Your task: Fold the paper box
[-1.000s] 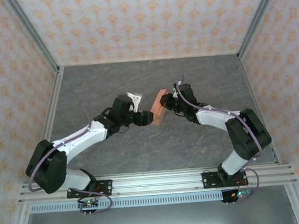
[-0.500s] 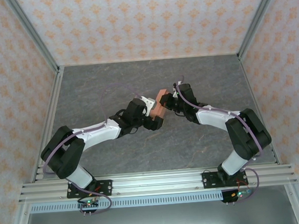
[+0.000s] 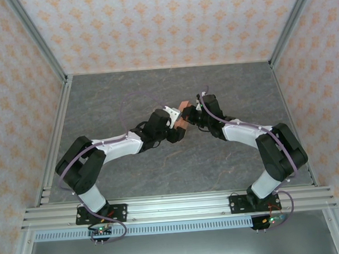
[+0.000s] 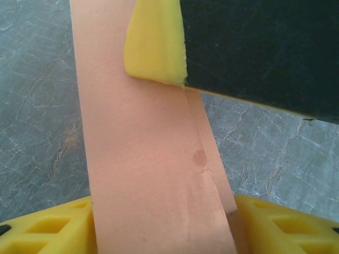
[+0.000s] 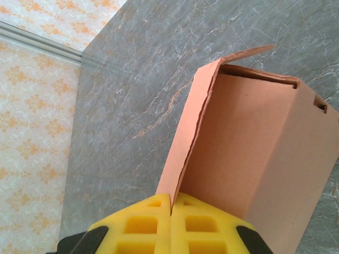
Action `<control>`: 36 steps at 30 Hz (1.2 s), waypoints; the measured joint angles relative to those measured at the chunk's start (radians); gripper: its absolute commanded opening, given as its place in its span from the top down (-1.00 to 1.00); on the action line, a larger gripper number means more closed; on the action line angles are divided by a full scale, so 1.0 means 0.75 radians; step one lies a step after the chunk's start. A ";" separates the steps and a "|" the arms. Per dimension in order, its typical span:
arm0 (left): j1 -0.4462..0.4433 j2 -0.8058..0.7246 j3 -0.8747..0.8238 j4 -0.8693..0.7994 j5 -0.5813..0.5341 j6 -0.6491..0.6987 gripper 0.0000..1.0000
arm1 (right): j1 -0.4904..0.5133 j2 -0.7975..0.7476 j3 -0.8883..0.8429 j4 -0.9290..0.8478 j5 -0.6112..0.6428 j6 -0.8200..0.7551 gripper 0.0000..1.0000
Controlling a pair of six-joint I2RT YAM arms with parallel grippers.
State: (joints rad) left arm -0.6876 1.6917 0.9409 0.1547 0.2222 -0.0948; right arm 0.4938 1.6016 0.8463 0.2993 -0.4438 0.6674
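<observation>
We see a grey, marble-veined table (image 3: 161,174), edged by an aluminium side rail (image 3: 58,135) on its left. Across its near edge runs a crossbar (image 3: 175,203) carrying the left arm base (image 3: 100,213) and right arm base (image 3: 251,201).

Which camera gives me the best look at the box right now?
Right wrist. It shows the box as a solid form: side walls, the open far end, and one flap pinched in the right gripper. Left wrist gives a very close strip of one panel; top external gives a small, distant orange patch.
</observation>
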 measured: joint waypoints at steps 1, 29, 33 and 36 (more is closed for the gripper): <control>0.000 0.000 0.001 0.000 0.001 0.000 -0.09 | -0.003 0.000 0.000 -0.002 -0.001 -0.001 0.89; 0.230 -0.261 -0.011 -0.275 0.369 0.469 0.14 | -0.136 -0.521 -0.016 -0.530 -0.056 -0.790 0.14; 0.274 -0.264 0.020 -0.430 0.478 0.652 0.14 | -0.136 -0.542 -0.098 -0.498 -0.059 -0.978 0.19; 0.296 -0.269 0.033 -0.552 0.540 0.791 0.13 | -0.136 -0.596 -0.196 -0.465 -0.056 -1.108 0.19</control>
State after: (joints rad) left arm -0.4660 1.4902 0.9657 -0.2596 0.6270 0.4988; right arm 0.3916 1.1549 0.6994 -0.0498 -0.4858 -0.1638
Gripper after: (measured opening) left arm 0.434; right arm 0.408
